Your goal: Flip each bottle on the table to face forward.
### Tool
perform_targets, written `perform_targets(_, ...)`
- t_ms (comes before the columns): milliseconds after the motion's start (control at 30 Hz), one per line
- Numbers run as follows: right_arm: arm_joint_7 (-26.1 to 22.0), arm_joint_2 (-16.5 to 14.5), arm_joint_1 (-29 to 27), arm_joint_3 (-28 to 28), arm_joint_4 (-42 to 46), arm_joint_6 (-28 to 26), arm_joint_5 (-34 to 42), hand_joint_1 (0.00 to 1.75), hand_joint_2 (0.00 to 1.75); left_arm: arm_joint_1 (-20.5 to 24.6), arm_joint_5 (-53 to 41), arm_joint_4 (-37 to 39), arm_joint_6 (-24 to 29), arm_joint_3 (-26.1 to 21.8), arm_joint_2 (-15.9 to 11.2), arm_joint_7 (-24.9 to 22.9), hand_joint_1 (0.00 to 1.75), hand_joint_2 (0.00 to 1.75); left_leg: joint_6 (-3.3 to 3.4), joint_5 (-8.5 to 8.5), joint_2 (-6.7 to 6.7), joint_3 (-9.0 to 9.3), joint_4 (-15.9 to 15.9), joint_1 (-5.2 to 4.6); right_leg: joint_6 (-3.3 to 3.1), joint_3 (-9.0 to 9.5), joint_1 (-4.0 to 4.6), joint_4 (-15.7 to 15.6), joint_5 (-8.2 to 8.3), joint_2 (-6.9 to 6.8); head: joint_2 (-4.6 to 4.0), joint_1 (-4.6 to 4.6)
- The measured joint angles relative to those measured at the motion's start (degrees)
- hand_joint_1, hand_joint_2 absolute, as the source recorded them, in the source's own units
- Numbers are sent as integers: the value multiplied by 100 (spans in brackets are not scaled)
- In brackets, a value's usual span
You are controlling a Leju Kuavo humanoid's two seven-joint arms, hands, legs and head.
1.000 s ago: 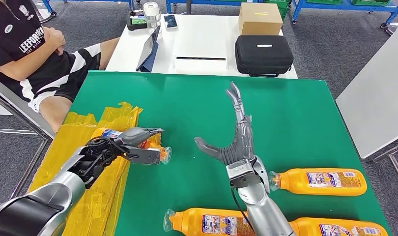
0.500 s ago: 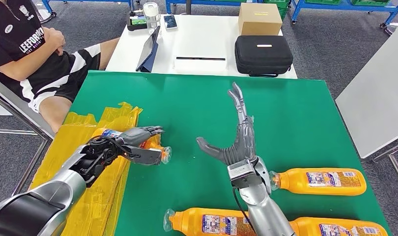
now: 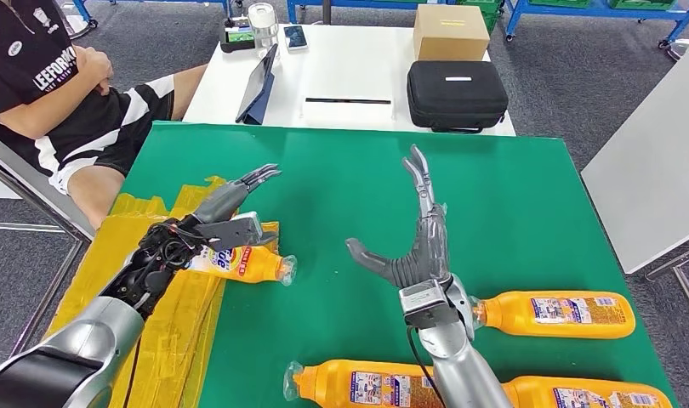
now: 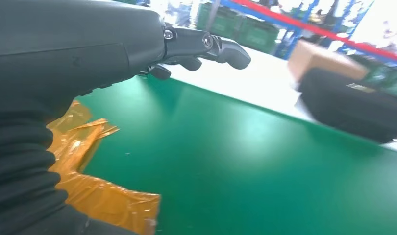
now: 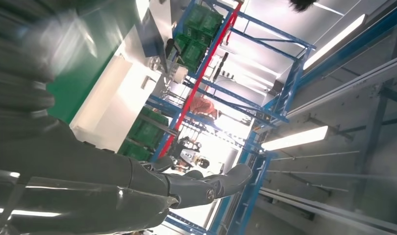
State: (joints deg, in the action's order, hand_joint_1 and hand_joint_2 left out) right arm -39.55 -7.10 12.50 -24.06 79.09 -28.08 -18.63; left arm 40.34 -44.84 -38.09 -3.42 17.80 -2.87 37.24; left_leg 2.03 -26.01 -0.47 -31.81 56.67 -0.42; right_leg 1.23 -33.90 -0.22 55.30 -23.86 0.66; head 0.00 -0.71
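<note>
A green table [image 3: 511, 195] fills the middle of the head view, and everything here is placed relative to it. Four orange bottles lie on their sides on it. One bottle [image 3: 243, 263] rests near the table's left edge, partly on a patch of crumpled yellow tape [image 3: 167, 340], its clear cap pointing toward the table's centre and its label facing up. The robot's left hand [image 3: 226, 212] hovers just above and behind this bottle, fingers spread apart and stretched toward the far side of the table, holding nothing. The right hand [image 3: 413, 242] is raised over the table's centre, fingers pointing up and apart, thumb out to the side, empty.

Near the table's right front corner lies a second bottle [image 3: 554, 314], cap toward the right wrist. Two more sit at the front edge: a third bottle [image 3: 358, 387] just left of the right forearm and a fourth bottle [image 3: 596, 395] to its right.

Beyond the table's far edge stands a white table [image 3: 350, 76] carrying a black case [image 3: 456, 93] and a cardboard box [image 3: 450, 32]. A seated person [image 3: 60, 93] is beside the far left corner.
</note>
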Motion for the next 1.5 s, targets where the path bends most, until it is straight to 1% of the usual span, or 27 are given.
perform_targets(100,29,0,-22,21,20,29,-21,0,175,-74,177,-447,-472,-114,-75,156,0,175,0,0,0,-3,0,0,0,-2,0,0,0,0,0,-1)
perform_targets(167,44,0,-24,28,27,62,-33,0,175,-148,495,-746,-749,-160,-137,235,0,175,0,0,2,-2,0,0,0,-2,0,0,0,0,0,-1)
perform_targets(267,66,0,-24,61,31,75,-74,0,175,-325,1325,-1294,-1096,-165,-271,273,0,175,0,0,2,-2,0,1,0,-2,1,0,0,0,0,-1)
perform_targets(333,115,2,-23,97,32,8,-194,0,175,-461,2003,-1685,-1234,-156,-367,285,0,175,0,0,2,-2,0,1,0,-2,1,0,0,0,0,-1)
perform_targets(433,430,29,-15,144,45,-141,-670,0,175,-676,2744,-2166,-1317,-160,-470,294,0,175,0,0,2,-2,0,1,0,-2,0,0,0,0,0,-1)
perform_targets(500,940,95,1,164,58,-177,-1407,0,175,-808,2997,-2403,-1352,-195,-501,296,0,175,0,0,0,-2,0,0,0,-2,0,0,0,0,0,0)
perform_targets(567,1709,210,22,207,91,-131,-2677,0,175,-923,3093,-2563,-1374,-277,-497,297,0,175,0,0,-2,0,0,-2,0,-2,0,-1,0,0,0,0)
perform_targets(633,2442,348,27,308,202,84,-4019,0,175,-1032,3051,-2648,-1365,-391,-458,297,0,175,0,0,-3,0,0,-5,0,-2,-1,-2,0,-1,0,0)
perform_targets(667,2691,418,25,369,286,254,-4465,0,175,-1085,3030,-2680,-1364,-449,-428,297,0,175,0,0,-2,0,0,-7,0,-1,-2,-2,0,-1,0,0)
perform_targets(733,2951,560,22,473,465,668,-4830,0,175,-1186,3083,-2750,-1434,-555,-364,297,0,175,1,0,-1,0,1,-8,0,-1,-3,-3,0,0,0,-1)
perform_targets(833,3116,780,19,609,690,1190,-4947,0,175,-1311,3264,-2878,-1597,-683,-258,297,0,175,1,-1,-3,-1,2,-9,1,-2,-4,-3,0,-1,0,-1)
perform_targets(933,3175,990,24,736,826,1476,-4989,0,175,-1397,3391,-2993,-1720,-755,-168,297,0,175,3,-2,-1,-2,2,-9,1,-3,-5,-4,0,-1,0,-3)
perform_targets(1033,3140,1277,47,905,896,1796,-4860,0,175,-1468,3431,-3104,-1774,-773,-85,298,0,175,3,-3,-5,-3,2,-9,1,-2,-6,-5,0,-3,0,-2)
perform_targets(1133,2959,1568,78,1112,962,2078,-4607,0,175,-1534,3422,-3180,-1775,-773,-25,299,0,175,3,-3,-4,-2,2,-9,1,-2,-6,-6,0,-4,0,-2)
perform_targets(1267,2551,1913,-7,1367,1072,2507,-4139,0,175,-1554,3415,-3190,-1718,-767,2,300,0,175,3,-3,-4,-1,3,-8,1,-2,-6,-6,0,-3,0,-3)
perform_targets(1367,2364,2096,-79,1527,1115,2645,-3906,0,175,-1588,3430,-3204,-1695,-765,2,300,0,175,3,-3,-3,-2,3,-7,1,-2,-5,-6,0,-3,0,-2)
perform_targets(1500,2283,2241,-131,1633,1131,2675,-3815,0,175,-1616,3433,-3231,-1685,-762,3,299,0,175,3,-3,0,-1,2,-6,1,-3,-4,-6,0,-2,0,-3)
